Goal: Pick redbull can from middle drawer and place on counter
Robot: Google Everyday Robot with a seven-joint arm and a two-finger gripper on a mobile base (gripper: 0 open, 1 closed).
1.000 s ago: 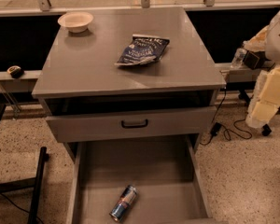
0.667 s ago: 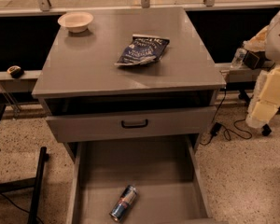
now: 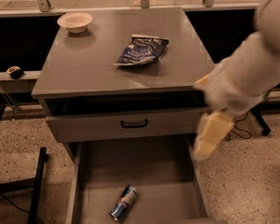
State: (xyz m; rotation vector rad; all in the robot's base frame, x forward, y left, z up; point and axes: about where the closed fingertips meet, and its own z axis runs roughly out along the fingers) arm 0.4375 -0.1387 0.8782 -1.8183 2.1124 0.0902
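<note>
Hand (image 3: 206, 141) — seemingly — over right wall of drawer (image 3: 144, 164); redbull can (image 3: 123, 203) inside.

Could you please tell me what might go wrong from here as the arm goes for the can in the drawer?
1. The redbull can lies on its side in the middle drawer; an off-centre grasp could roll it away.
2. The gripper hangs near the drawer's right wall, so it might clip that wall or the upper drawer front going in.
3. The snack bag takes up part of the counter.
</note>
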